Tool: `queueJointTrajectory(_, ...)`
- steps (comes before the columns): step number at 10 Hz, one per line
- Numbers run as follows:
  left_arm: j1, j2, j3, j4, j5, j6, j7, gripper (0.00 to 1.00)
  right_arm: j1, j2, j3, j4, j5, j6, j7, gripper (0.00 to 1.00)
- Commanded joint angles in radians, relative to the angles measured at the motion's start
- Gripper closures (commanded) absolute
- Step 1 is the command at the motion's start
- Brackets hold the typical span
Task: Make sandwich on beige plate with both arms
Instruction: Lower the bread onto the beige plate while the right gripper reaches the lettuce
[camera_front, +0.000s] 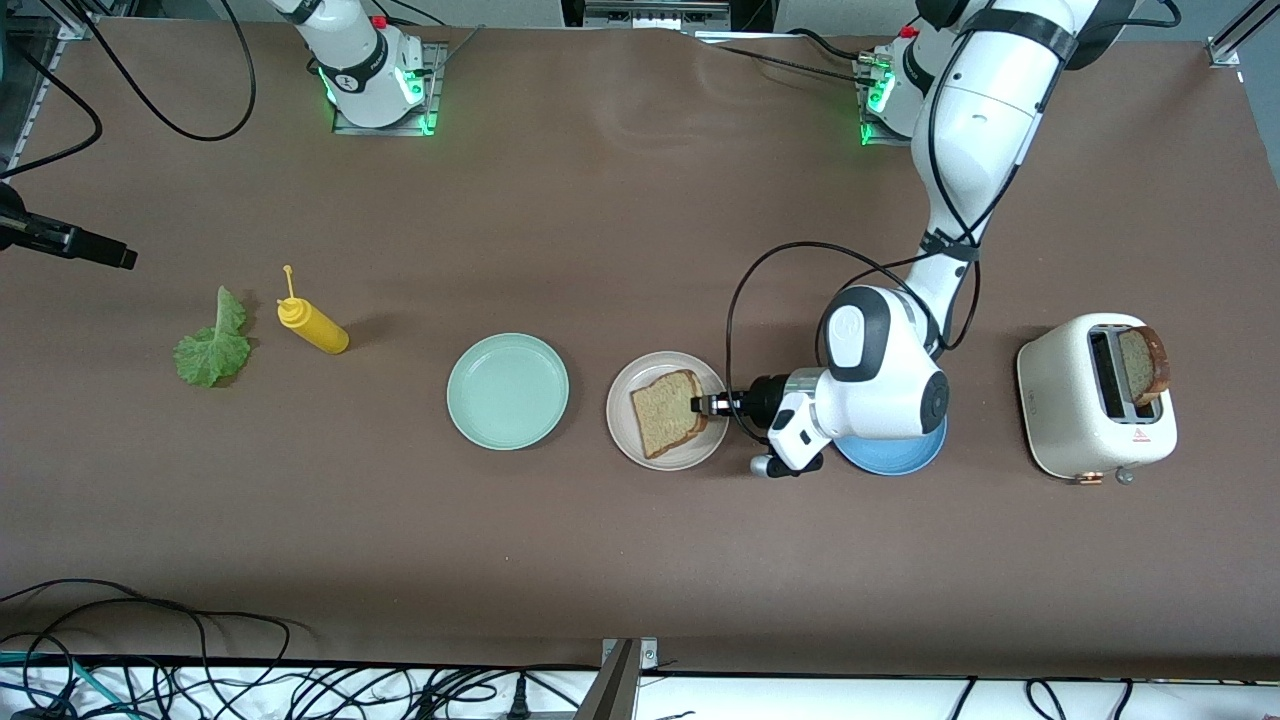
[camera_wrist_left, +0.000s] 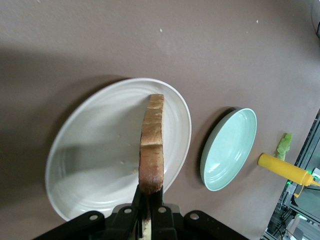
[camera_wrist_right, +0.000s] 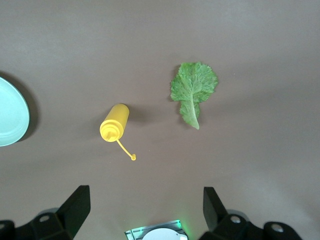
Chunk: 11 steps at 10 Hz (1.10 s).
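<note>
1. Left gripper sits low over the round, faintly speckled beige plate, pressed together on the crust edge of a square brown wholemeal bread slice. The left wrist view shows the slice edge-on, standing out from the gripper above the plate's bare bowl. I cannot tell whether its lower edge touches the plate.

2. Right gripper is spread wide and holds nothing. It hangs over the right arm's end of the table, above a ruffled green lettuce leaf and a yellow squeeze bottle standing upright. This arm is moving.

3. A second bread slice stands up out of a slot of the cream two-slot toaster at the left arm's end of the brown table.

4. A mint green plate lies beside the beige one, toward the right arm's end. A blue plate shows partly under the left arm's wrist.

5. Stage, as I judge it: first slice being set down; lettuce and second slice not yet placed.

6. Risks:
   - The slice sits toward the gripper's side of the plate. Released tilted, it may come to rest propped on the raised rim instead of flat.
   - The grip is thin, on crust only. Soft bread may tear or cling to a finger when released.
   - The wrist hangs over the blue plate. A low retreat could nudge it.
   - The lettuce is light and flat on the table, so a pinch may miss or crumple it.
</note>
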Motion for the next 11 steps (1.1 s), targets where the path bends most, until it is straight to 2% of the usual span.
queueJointTrajectory(1, 0.005, 0.016, 0.011, 0.015, -0.035, -0.003, 0.068, 1.00, -0.010, 0.039, 0.002, -0.002, 0.005, 0.006, -0.011, 0.00)
queueJointTrajectory(5, 0.006, 0.061, 0.034, 0.004, -0.032, -0.003, 0.144, 1.00, -0.025, 0.150, 0.000, -0.009, -0.013, 0.025, 0.000, 0.00)
queueJointTrajectory(7, 0.005, 0.073, 0.034, 0.004, -0.032, -0.003, 0.144, 0.88, -0.032, 0.212, 0.000, -0.010, -0.082, 0.058, -0.006, 0.00)
queueJointTrajectory(8, 0.005, 0.076, 0.034, 0.004, -0.032, -0.002, 0.142, 0.76, -0.054, 0.240, 0.000, -0.012, -0.084, 0.069, -0.013, 0.00)
queueJointTrajectory(9, 0.005, 0.076, 0.034, 0.004, -0.032, -0.002, 0.141, 0.51, -0.061, 0.269, 0.000, -0.019, -0.084, 0.089, -0.013, 0.00)
queueJointTrajectory(10, 0.005, 0.075, 0.034, 0.004, -0.031, -0.002, 0.144, 0.01, -0.079, 0.283, 0.000, -0.042, -0.084, 0.123, -0.016, 0.00)
queueJointTrajectory(11, 0.003, 0.073, 0.034, 0.005, -0.031, -0.002, 0.144, 0.00, -0.085, 0.283, 0.000, -0.080, -0.084, 0.166, -0.031, 0.00)
